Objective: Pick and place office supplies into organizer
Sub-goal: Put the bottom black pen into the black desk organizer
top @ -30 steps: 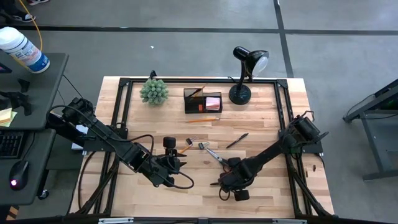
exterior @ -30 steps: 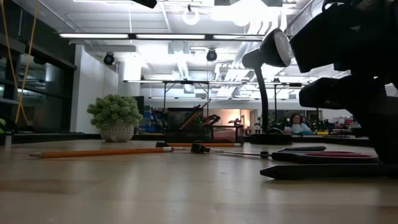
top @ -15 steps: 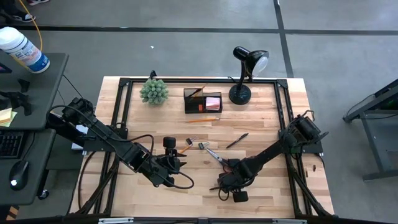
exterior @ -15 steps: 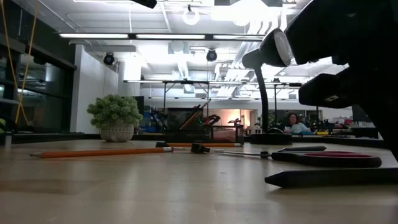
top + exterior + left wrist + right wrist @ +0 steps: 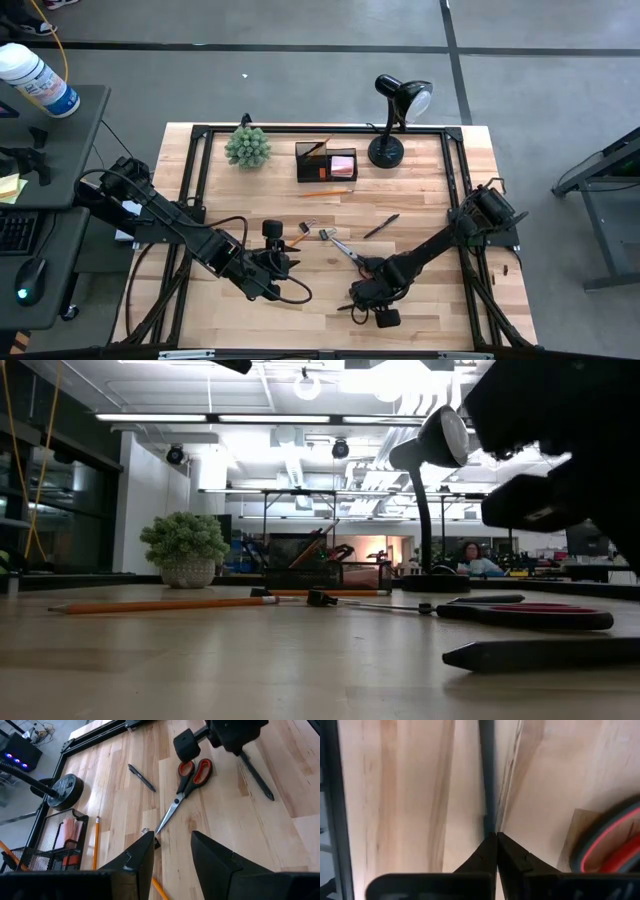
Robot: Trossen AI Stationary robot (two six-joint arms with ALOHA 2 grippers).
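Note:
My right gripper (image 5: 362,297) stands near the table's front, pointing steeply down, shut on a thin black pen (image 5: 540,653). The red-handled scissors (image 5: 348,250) lie flat just beyond it, and a second black pen (image 5: 381,226) lies farther back. My left gripper (image 5: 172,855) hangs open and empty above the table, left of the scissors. An orange pencil (image 5: 325,190) lies in front of the black organizer (image 5: 325,162), which holds a pink pad (image 5: 342,165). A second orange pencil (image 5: 160,604) lies on the left. My right gripper pinches the thin black pen near one end (image 5: 488,822) between its two fingertips. The fingers come from above, slanting steeply down. The pen runs out from the tips almost level, its free end (image 5: 270,796) low over the wood; whether that end touches, I cannot tell.
A black desk lamp (image 5: 395,120) and a green spiky plant (image 5: 247,148) stand at the far edge on either side of the organizer. Two small bits (image 5: 326,234) lie between the grippers. A black metal frame (image 5: 455,200) rims the tabletop.
My right gripper has shut on the black pen while staying in place. The pen's free end has slid a little toward the table's front edge.

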